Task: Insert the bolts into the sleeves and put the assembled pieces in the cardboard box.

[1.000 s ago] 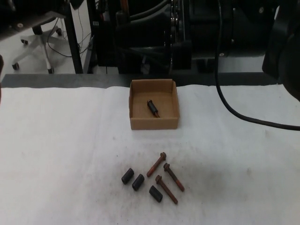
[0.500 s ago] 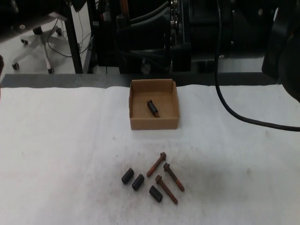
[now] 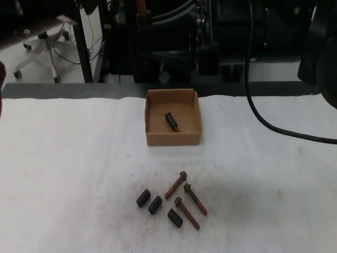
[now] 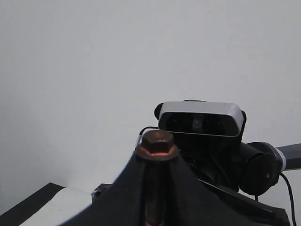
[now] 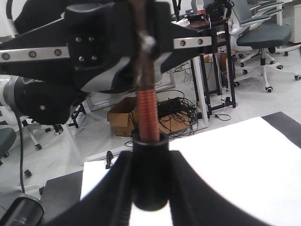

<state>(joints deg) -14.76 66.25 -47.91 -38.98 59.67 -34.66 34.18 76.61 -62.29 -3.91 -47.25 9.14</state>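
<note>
Checking the insert step. Where's the part, and who has what? (ops)

Left hand (image 4: 157,165) is closed on the held bolt (image 4: 157,149), pinching the shank just under its head. Right hand (image 5: 150,200) is closed round the black sleeve (image 5: 149,165), gripped from either side. Both are up in the air over the white surface (image 3: 63,174). (eng)

Orientation? (ops)

Bolt's long axis runs in line with the sleeve bore, roughly upright judged against the room behind. Head end up, threaded end (image 5: 148,113) pointing down into the sleeve mouth. Looks like only the tip is in; most of the thread is exposed. (eng)

How do we seat it clean? (ops)

Push straight along that axis, no side load. Hold the sleeve rigid and let the bolt do the travel. If it cocks, the thread will likely catch on the rim, so back off and re-line rather than force it. The left hand will probably meet the sleeve before the head seats, so expect a regrip. (eng)

Rest of the job? (ops)

One assembled piece (image 3: 171,120) lies in the cardboard box (image 3: 172,138). Three loose bolts (image 3: 176,185) and three loose sleeves (image 3: 155,204) lie on the surface, near side, well apart from the box. (eng)
</note>
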